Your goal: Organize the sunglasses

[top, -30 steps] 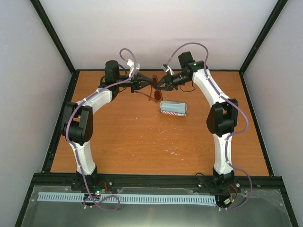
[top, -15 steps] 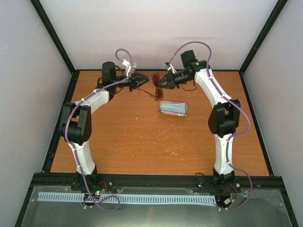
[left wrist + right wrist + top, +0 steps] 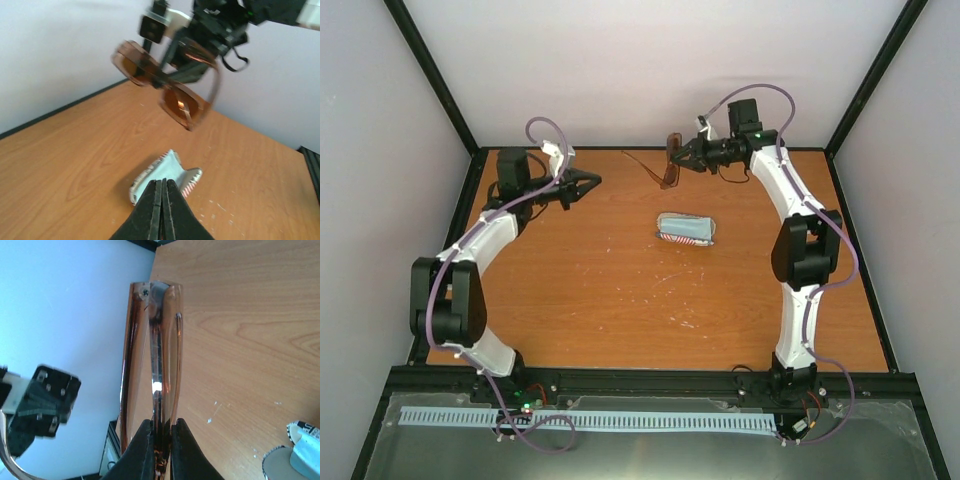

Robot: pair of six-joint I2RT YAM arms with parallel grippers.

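Note:
The sunglasses (image 3: pixel 672 167), with red-brown lenses, hang in the air near the back wall, held in my right gripper (image 3: pixel 682 160). One temple arm sticks out to the left. In the right wrist view the fingers (image 3: pixel 144 445) are shut on the sunglasses (image 3: pixel 155 355), seen edge-on. My left gripper (image 3: pixel 590 182) is shut and empty, well to the left of them. In the left wrist view its closed tips (image 3: pixel 162 186) point at the case, with the sunglasses (image 3: pixel 167 85) hanging above and beyond.
The oval flag-patterned case (image 3: pixel 686 229) lies open on the wooden table (image 3: pixel 620 300) right of centre, with the light blue cloth (image 3: pixel 167 172) in it. It also shows in the right wrist view (image 3: pixel 295 452). White walls and a black frame close in the table.
My left gripper has let go of the sunglasses and swung away to the left. My right gripper has carried the sunglasses up and toward the back right.

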